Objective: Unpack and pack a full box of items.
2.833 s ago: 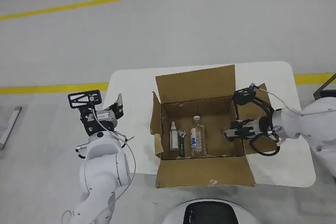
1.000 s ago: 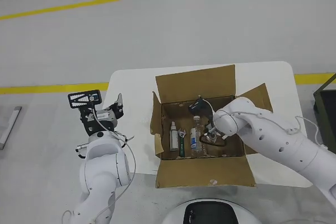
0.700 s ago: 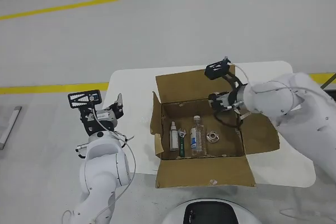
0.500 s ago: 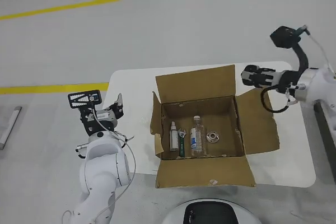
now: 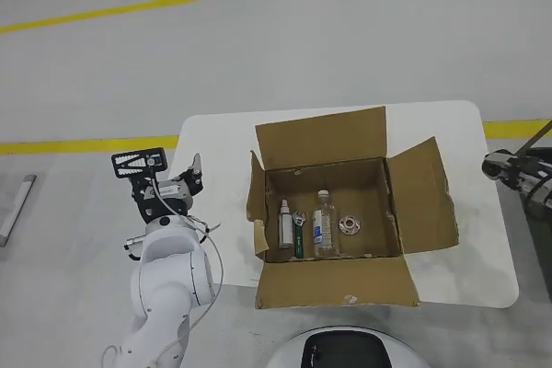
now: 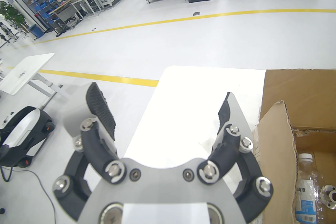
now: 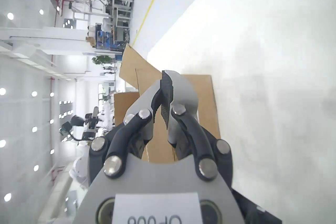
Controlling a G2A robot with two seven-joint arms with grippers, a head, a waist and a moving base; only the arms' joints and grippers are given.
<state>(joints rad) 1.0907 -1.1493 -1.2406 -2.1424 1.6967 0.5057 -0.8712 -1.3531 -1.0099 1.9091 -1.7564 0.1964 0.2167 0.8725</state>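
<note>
Left gripper [image 6: 160, 104] jaws apart, just left of box [image 5: 322, 138]; right gripper [image 7: 165, 83] closed, empty, well right of it. Bottle [image 5: 323, 225] in box lies near-to-far, left gripper looks nearer

Right arm [image 5: 534, 179] cut off at top view's edge, water bottle [image 6: 304, 191] clipped at its base and metal flange [image 6: 331, 193] halved by left wrist view's edge, speck [image 5: 389, 219] by box [image 5: 322, 138] wall too small to tell, worktop [image 7: 262, 78] blurred in right wrist view.
</note>
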